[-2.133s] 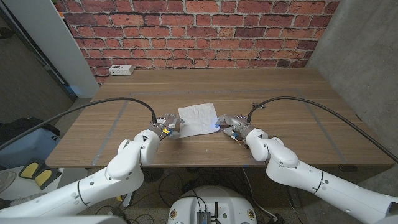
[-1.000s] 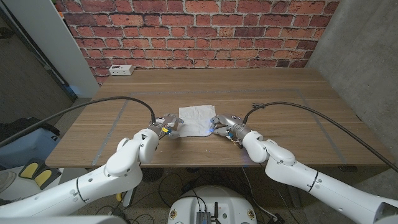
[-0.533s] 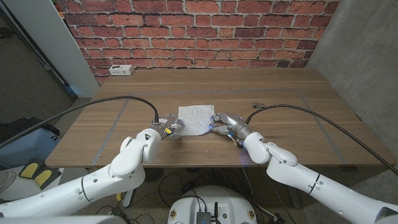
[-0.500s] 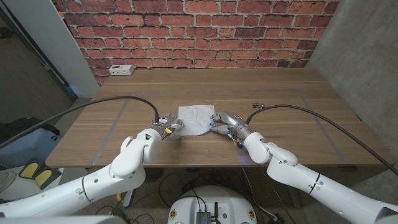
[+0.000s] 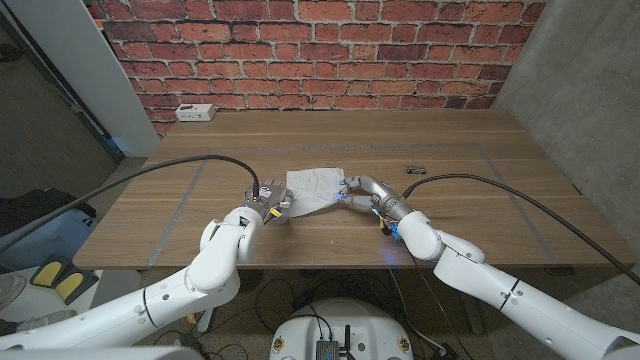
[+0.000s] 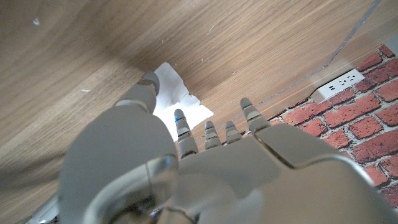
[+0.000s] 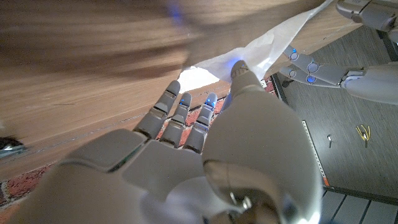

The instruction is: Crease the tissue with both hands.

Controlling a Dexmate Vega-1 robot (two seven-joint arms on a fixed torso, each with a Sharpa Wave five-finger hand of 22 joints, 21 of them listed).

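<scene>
While the tissue (image 5: 314, 189) lies near the middle of the table (image 5: 480, 200), a little toward its front edge, its near half has come up off the wood since 2 seconds ago, when the sheet lay flat. The left hand (image 5: 268, 203) rests open against the left edge and the right hand (image 5: 358, 191) pinches the near right corner, so the sheet is lifted at that corner in the right wrist view. The right hand has risen a little, and the left has barely moved. This reads as the fold well begun: the raised edge looks ready to be laid over the far half and pressed down.
</scene>
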